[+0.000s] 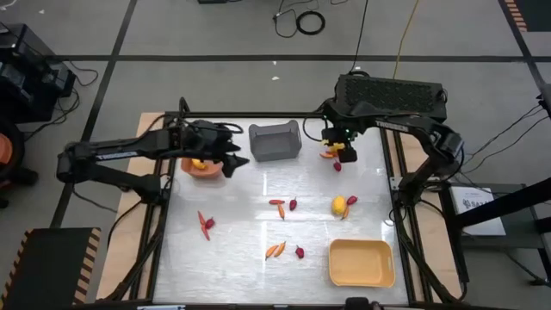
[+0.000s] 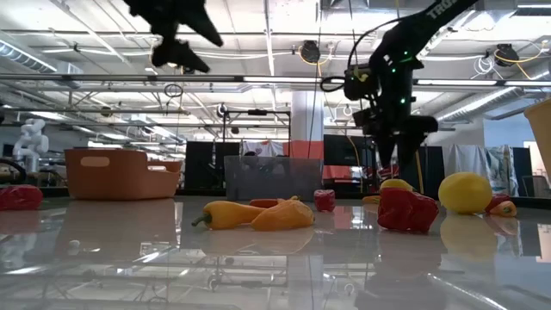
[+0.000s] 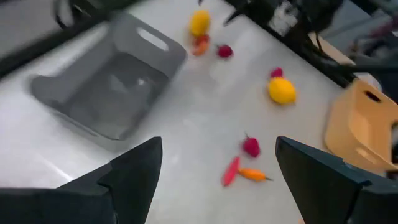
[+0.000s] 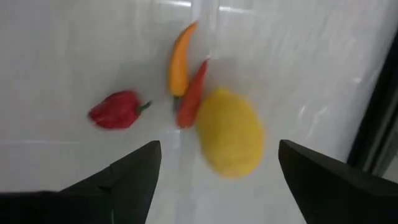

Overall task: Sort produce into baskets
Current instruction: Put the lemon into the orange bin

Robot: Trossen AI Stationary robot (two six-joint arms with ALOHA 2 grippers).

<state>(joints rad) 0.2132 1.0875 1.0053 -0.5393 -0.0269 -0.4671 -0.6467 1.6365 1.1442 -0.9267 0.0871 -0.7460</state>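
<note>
Here the right tool (image 1: 338,148) hangs over the far right part of the tabletop (image 1: 250,232), its fingers spread wide and gripping nothing. Directly beneath it lie a yellow fruit (image 4: 231,132), a red pepper (image 4: 193,94), an orange pepper (image 4: 178,59) and a dark-red berry (image 4: 115,109); the fruit touches the red pepper, the berry sits slightly apart.

The left tool (image 1: 231,153) hovers to the right of the orange-brown basket (image 1: 201,169) at the far left, fingers released and empty; a yellow piece shows inside that basket. The dark grey basket (image 1: 275,142) stands between the 2 tools, at the far edge. The pale yellow basket (image 1: 362,262) sits at the near right corner.

Loose produce lies across the middle: another yellow fruit (image 1: 339,205) with a berry beside it, and small pepper-and-berry groups toward the centre and left.
</note>
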